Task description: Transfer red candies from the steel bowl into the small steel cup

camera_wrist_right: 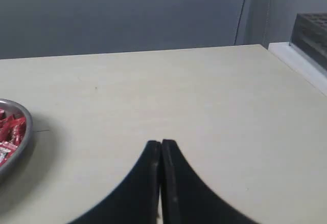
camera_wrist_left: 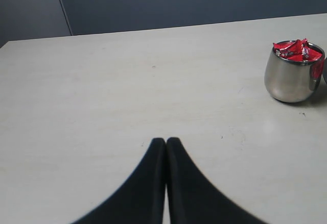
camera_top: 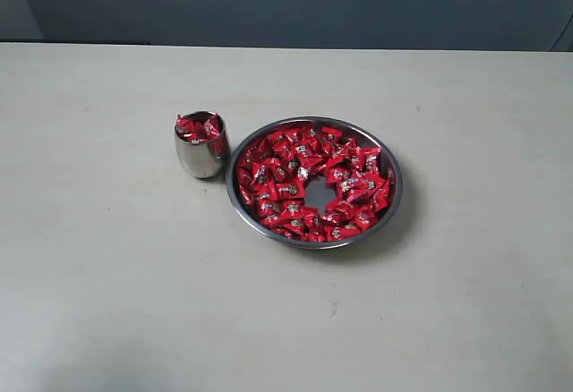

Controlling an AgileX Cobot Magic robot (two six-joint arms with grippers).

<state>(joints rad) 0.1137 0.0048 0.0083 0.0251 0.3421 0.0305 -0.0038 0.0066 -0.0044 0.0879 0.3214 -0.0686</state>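
A big pale table [camera_top: 107, 302] fills most of the view. Behind it is a dark grey wall [camera_top: 295, 3]. A dark ridged thing [camera_wrist_right: 312, 29] sits beyond the table's edge.

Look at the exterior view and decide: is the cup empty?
No, red candies are heaped in the cup up to its rim.
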